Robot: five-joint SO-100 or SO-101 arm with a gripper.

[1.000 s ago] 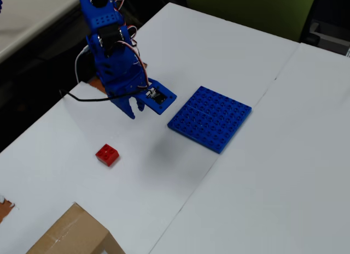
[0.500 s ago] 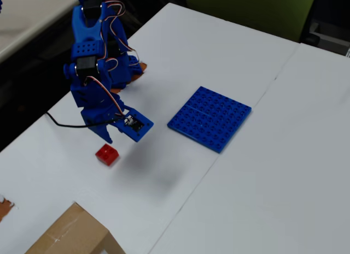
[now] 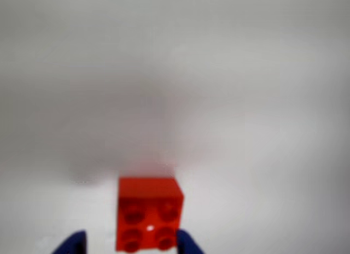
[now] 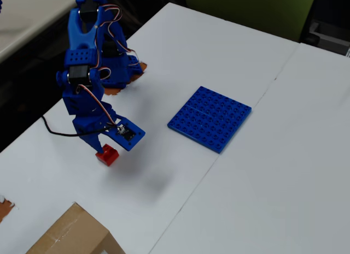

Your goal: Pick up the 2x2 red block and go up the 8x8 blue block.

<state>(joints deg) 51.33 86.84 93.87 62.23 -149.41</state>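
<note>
Straddling the 2x2 red block [image 3: 149,214], the gripper [image 3: 131,244] stands parted, one fingertip [image 3: 188,243] at the brick's side, not clamped. The brick lies on the white counter [image 4: 229,199], well apart from the bare 8x8 blue block [image 4: 210,118].

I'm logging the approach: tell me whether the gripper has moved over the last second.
Yes. In the overhead view the gripper has swung away from the 8x8 blue block, toward the lower left, and now sits at the 2x2 red block, which has stayed put.
</note>
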